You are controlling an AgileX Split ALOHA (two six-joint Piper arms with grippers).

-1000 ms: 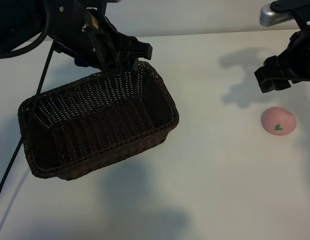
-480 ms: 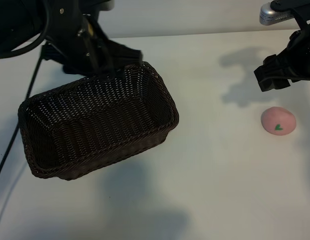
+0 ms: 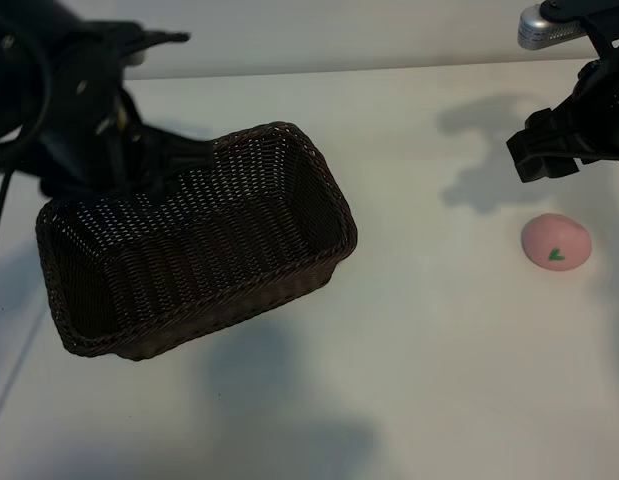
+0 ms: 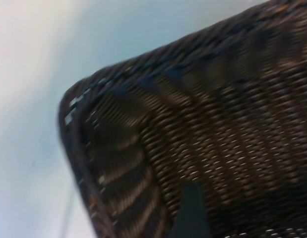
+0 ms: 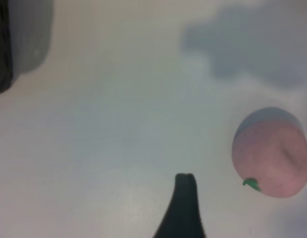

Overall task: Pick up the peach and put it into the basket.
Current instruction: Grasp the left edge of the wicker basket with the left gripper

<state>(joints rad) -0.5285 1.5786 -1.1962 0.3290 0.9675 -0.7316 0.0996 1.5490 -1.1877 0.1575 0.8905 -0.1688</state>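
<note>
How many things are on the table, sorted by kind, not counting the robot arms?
Baskets: 1, the dark brown wicker basket
Toy fruit: 1, the pink peach, lying apart from the basket
Total: 2

Exterior camera sits outside my rig, high and tilted steeply down on the white table, taking in the basket and the peach together. My left wrist camera looks down close on a rounded basket corner, shared with the exterior view. My right wrist camera faces the tabletop near the peach, likewise shared.
</note>
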